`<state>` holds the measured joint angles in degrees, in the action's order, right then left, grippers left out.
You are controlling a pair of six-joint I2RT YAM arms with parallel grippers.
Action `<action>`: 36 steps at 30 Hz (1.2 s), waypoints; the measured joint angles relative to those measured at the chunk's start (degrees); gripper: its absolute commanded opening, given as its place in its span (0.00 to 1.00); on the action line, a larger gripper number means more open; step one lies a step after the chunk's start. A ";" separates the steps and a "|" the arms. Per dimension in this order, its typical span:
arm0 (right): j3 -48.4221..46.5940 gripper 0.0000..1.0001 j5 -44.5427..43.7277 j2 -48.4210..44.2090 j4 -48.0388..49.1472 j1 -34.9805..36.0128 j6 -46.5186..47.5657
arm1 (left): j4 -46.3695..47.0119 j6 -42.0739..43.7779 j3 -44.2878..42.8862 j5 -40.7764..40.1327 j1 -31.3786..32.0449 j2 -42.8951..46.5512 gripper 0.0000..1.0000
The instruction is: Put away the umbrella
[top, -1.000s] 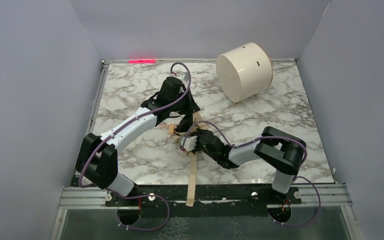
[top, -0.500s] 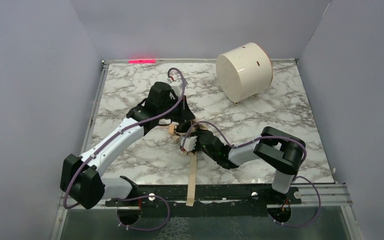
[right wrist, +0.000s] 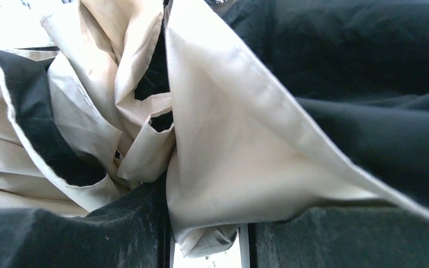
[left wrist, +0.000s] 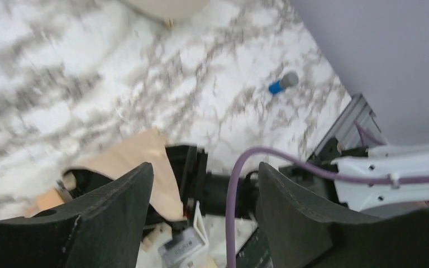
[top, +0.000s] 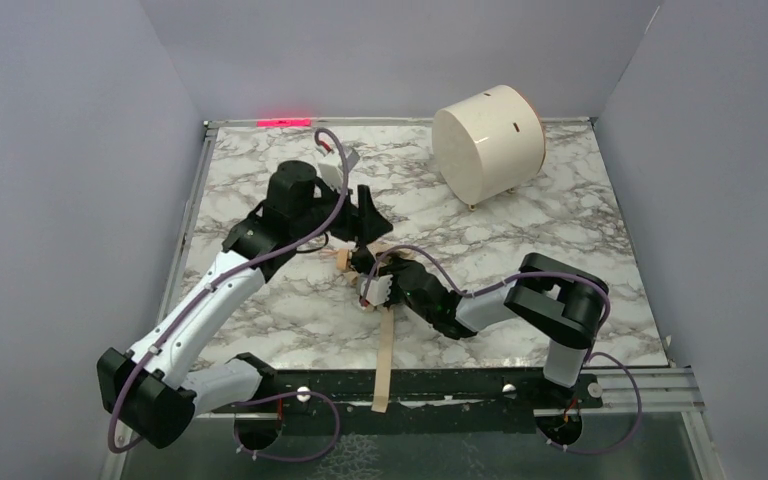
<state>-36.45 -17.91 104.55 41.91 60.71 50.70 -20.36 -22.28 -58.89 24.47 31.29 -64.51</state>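
The umbrella point(top: 344, 259) lies crumpled mid-table, its beige fabric and black parts mostly hidden under the two grippers. Its long tan strap point(top: 385, 350) runs toward the near rail. My right gripper point(top: 371, 289) is low on the table, shut on a fold of the beige umbrella fabric point(right wrist: 223, 145), which is pinched between its black fingers point(right wrist: 89, 234). My left gripper point(top: 368, 215) hangs just above and behind the umbrella, open, with nothing between its fingers point(left wrist: 117, 212). In the left wrist view, beige fabric point(left wrist: 145, 153) and the right wrist lie below the open jaws.
A white cylindrical drum point(top: 488, 140) lies on its side at the back right. A small blue and grey object point(left wrist: 282, 84) sits on the marble near the right rail. Grey walls close in the left, back and right. A metal rail point(top: 650, 385) runs along the near edge.
My left gripper has opened and pulled back to the left, off the umbrella, with the arm's elbow swinging down and left. The right gripper has kept its hold and place.
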 measured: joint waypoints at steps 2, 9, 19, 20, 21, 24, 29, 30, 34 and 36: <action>0.33 0.19 0.02 0.17 0.76 0.07 1.31 | -0.22 1.79 -4.22 -0.63 -1.09 -0.20 0.79; 1.25 0.19 0.02 1.03 3.56 0.44 5.31 | 3.04 10.14 -16.41 -4.59 -7.63 -5.62 0.84; 1.25 0.19 0.00 1.05 3.65 0.52 5.81 | -4.44 30.82 -15.52 2.05 -11.78 -27.63 0.76; 1.25 0.19 0.02 1.03 3.63 0.52 5.81 | -5.57 32.76 -14.69 2.97 -11.78 -28.17 0.75; 1.25 0.19 0.02 1.01 3.61 0.52 5.81 | -6.25 34.58 -13.92 3.93 -11.78 -28.30 0.75; 1.25 0.19 0.04 0.87 3.41 0.52 5.81 | -7.13 39.71 -12.11 6.62 -11.67 -28.28 0.76; 1.25 0.19 0.04 0.85 3.37 0.59 5.79 | -7.56 48.04 -7.45 11.30 -11.32 -28.33 0.74; 1.25 0.19 0.04 0.85 3.37 0.59 5.77 | -7.74 49.33 -6.91 12.20 -11.23 -28.37 0.74; 1.25 0.19 0.02 0.85 3.32 0.63 5.75 | -7.69 55.87 -4.72 14.82 -9.77 -28.85 0.74; 1.25 0.19 0.00 0.85 3.32 0.68 5.75 | -7.67 58.80 -3.61 15.02 -8.87 -29.35 0.74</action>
<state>-35.20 -17.91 105.41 45.23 61.39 56.45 -28.03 36.51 -62.50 39.48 22.41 -93.86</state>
